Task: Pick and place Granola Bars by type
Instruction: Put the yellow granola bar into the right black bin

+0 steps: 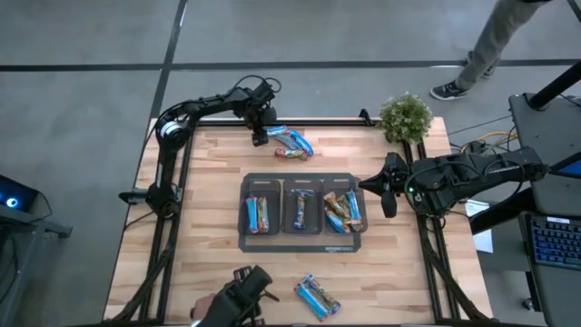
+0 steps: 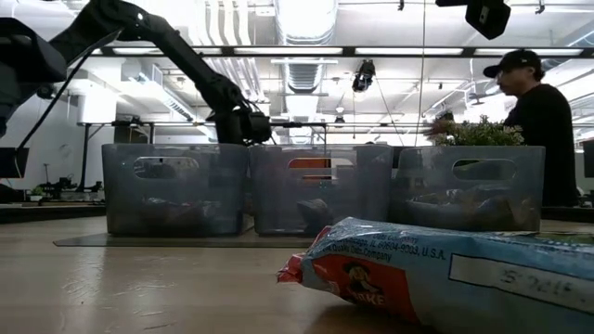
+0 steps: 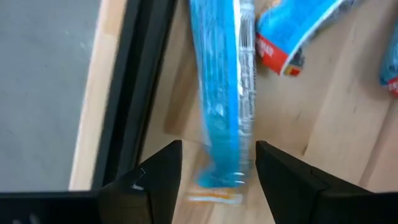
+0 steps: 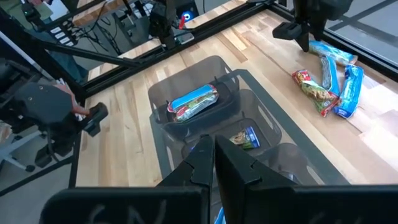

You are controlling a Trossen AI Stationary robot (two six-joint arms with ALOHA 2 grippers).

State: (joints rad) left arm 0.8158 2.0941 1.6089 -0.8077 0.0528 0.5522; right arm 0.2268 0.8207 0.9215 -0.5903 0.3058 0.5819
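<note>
Sorting partly done — all three bins of the tray [image 1: 303, 179] hold Granola Bars [image 1: 342, 212]. Left: far cluster [image 1: 292, 143], near pair [image 1: 317, 297]. My left gripper [image 3: 217, 167] spread around a light-blue bar [image 3: 219, 93]; right gripper [image 4: 213, 163] closed, empty, beside tray.

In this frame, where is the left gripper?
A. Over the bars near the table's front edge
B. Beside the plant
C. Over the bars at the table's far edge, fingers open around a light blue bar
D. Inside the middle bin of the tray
C: the left gripper hangs over the far-edge pile, and its wrist view shows the fingers spread either side of a light blue bar.
</note>
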